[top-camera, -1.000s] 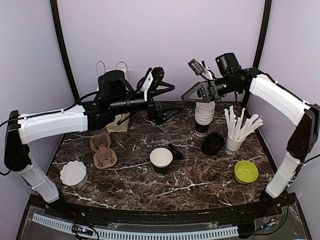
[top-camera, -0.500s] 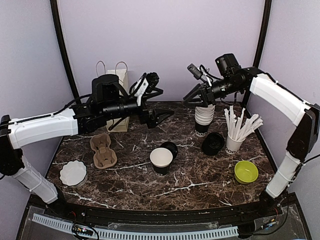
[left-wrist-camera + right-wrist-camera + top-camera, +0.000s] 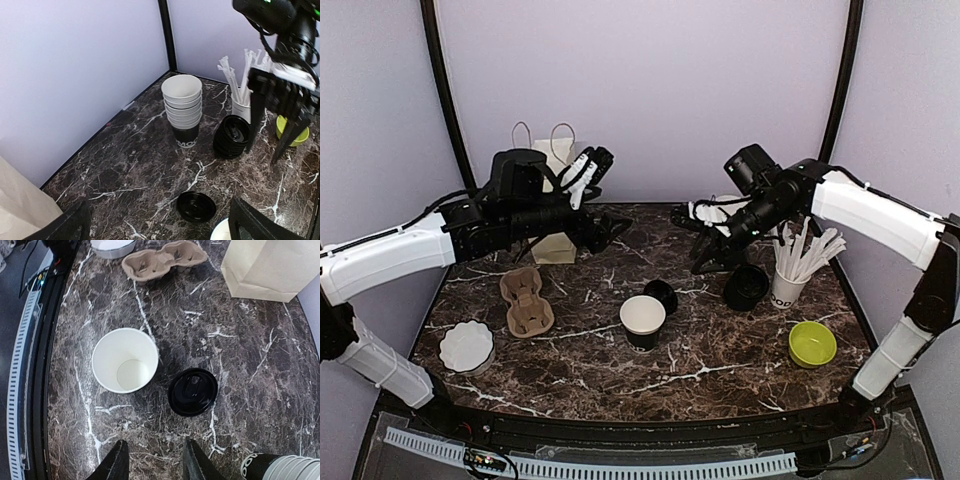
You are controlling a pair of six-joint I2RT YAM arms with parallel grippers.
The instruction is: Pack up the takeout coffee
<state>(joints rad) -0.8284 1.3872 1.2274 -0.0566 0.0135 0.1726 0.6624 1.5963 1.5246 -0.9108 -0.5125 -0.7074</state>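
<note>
One takeout coffee cup [image 3: 642, 319] [image 3: 125, 360] stands open and empty at mid-table. Its black lid [image 3: 661, 296] [image 3: 193, 391] [image 3: 196, 206] lies flat on the table just behind it, apart from it. My right gripper [image 3: 700, 255] [image 3: 154, 467] hangs above the table near that lid, open, with nothing between its fingers. A stack of like cups [image 3: 184, 107] stands at the back right, mostly hidden by the right arm in the top view. My left gripper [image 3: 610, 228] [image 3: 165, 230] hovers at the back left, wide open and empty.
A stack of black lids [image 3: 746, 287] [image 3: 232, 136] sits beside a cup of white sticks [image 3: 790, 280]. A green bowl [image 3: 812, 343] lies front right. A pulp cup carrier [image 3: 526, 300] [image 3: 165, 260], a white dish [image 3: 467, 345] and a paper bag [image 3: 558, 247] [image 3: 270, 265] are on the left.
The right gripper has come down from above the cup stack toward the loose lid. The left gripper has drawn back to the left. The lid now lies flat.
</note>
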